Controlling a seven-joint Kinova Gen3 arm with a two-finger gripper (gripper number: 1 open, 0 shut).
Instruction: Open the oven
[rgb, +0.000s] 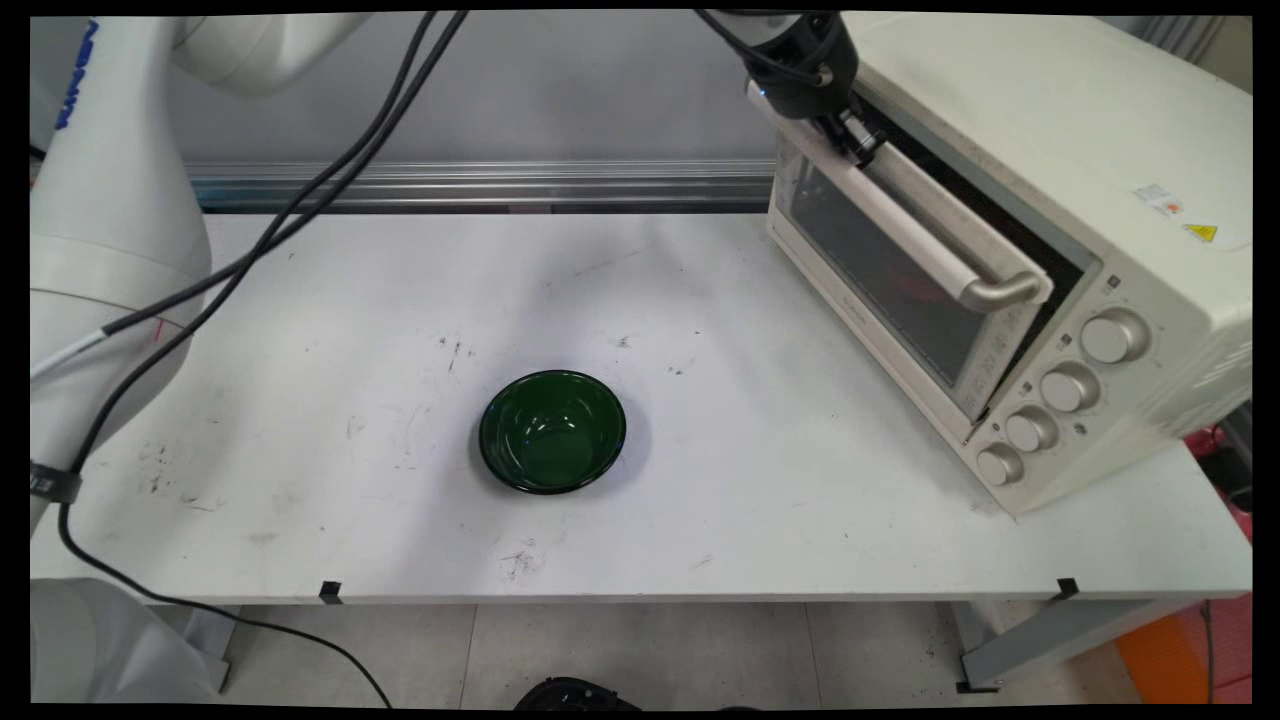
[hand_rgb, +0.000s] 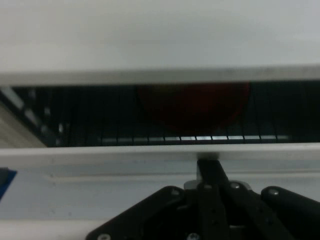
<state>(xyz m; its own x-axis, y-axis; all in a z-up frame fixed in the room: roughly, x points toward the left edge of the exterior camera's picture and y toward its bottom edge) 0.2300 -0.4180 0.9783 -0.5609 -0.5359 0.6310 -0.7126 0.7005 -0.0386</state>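
End effector (rgb: 858, 138) up at the top edge of the main view, pressed against the far end of the door handle (rgb: 930, 235) of a cream toaster oven (rgb: 1100, 180); arm above it cut off by the frame. Fingers drawn narrow, close together in the hand view, tips against the top edge of the door (hand_rgb: 125, 155); cannot tell whether anything is pinched between them. Door tilted slightly ajar, a dark gap along its top. Through that gap, wire rack bars (hand_rgb: 200, 137) and a dim red round shape (hand_rgb: 195, 107) inside, too dark to identify. Same reddish blur faint behind the door glass in the main view. Green bowl (rgb: 552, 431) upright near the middle of the table (rgb: 350, 330), well apart from the oven, nothing visible inside. Four knobs (rgb: 1068, 387) down the oven's front panel.
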